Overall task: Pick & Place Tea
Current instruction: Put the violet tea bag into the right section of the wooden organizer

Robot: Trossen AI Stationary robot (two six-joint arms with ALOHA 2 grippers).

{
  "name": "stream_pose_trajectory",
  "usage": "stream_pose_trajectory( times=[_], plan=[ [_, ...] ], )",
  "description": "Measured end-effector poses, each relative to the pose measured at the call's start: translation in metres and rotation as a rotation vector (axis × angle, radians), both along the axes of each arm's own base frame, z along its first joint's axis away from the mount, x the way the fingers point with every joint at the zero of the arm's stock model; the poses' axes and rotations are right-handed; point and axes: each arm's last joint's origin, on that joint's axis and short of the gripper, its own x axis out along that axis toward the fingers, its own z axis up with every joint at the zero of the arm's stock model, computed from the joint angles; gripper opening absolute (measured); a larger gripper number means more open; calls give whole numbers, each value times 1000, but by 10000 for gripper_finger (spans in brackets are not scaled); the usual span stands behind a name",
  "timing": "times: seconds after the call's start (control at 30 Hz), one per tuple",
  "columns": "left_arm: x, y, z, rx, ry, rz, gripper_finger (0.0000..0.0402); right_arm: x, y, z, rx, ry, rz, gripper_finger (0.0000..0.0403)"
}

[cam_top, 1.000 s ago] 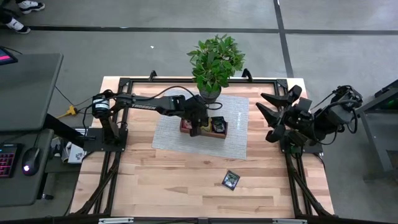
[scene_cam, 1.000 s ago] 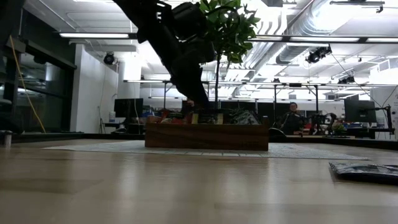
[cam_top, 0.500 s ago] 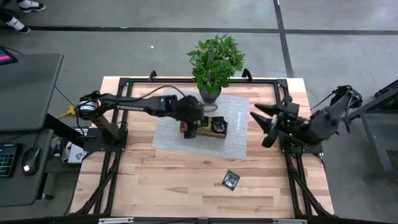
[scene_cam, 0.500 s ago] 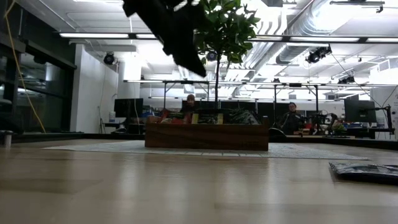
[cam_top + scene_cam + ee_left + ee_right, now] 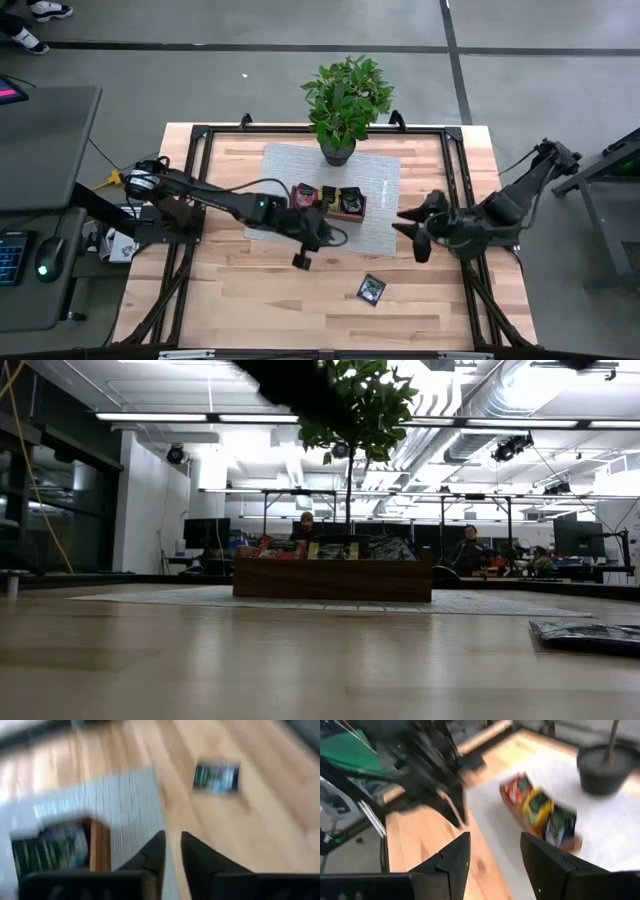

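You are looking at two arms built of dark, slim links, and each is showing rounded black joint housings. The left arm (image 5: 215,195) is carrying a silvery ring at its base joint, a yellow fitting beside that, and a thin black cable looping behind the left gripper (image 5: 300,259). The right gripper (image 5: 412,230) is ending in two tapered black fingers (image 5: 454,857), smooth and matte, wedge-shaped toward the tips. The left fingers (image 5: 152,854) are showing the same dark, angular blades.

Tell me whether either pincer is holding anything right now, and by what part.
Nothing is held. The left pincer is nearly closed and empty; the right pincer is open and empty. One dark sachet lies loose on the table.
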Motion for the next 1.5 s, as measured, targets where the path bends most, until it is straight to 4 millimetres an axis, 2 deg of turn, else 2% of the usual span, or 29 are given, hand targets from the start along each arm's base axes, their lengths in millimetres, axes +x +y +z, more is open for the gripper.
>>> stream_pose_trajectory(
  times=[0.07,0.13,0.4,0.47,0.53,0.63,0.7,0.83,0.9,1.0,1.1,1.2,1.33,1.5],
  plan=[
    [6,-10,1,-16,-56,-16,32,0,1,-20,51,40,-10,169],
    [5,-19,-5,-23,-34,-30,9,1,3,-41,132,75,-6,169],
    [21,-49,-23,-152,-99,-56,2,2,11,-119,394,104,100,169],
    [30,-56,-35,-211,-112,-68,2,0,10,-133,435,103,119,169],
    [29,-61,-48,-248,-59,-73,1,-2,9,-144,474,95,128,169],
    [48,-67,-49,-347,-133,-52,1,-6,8,-156,541,108,121,169],
    [48,-68,-57,-359,-64,-47,0,-7,7,-162,591,138,104,169],
    [75,-78,-70,-391,-64,-86,0,-8,7,-170,645,202,105,169],
    [82,-81,-67,-391,-60,-123,0,-6,7,-172,661,236,121,169],
    [102,-88,-63,-411,-103,-148,0,-2,8,-177,670,307,146,169],
    [104,-89,-71,-353,8,-126,0,5,10,-180,652,366,179,169],
    [113,-88,-67,-360,-38,-138,0,15,13,-182,624,414,207,169],
    [110,-88,-82,-358,50,-138,0,30,18,-186,583,463,246,169],
    [111,-92,-88,-349,54,-135,0,44,23,-196,548,531,270,169]
  ],
)
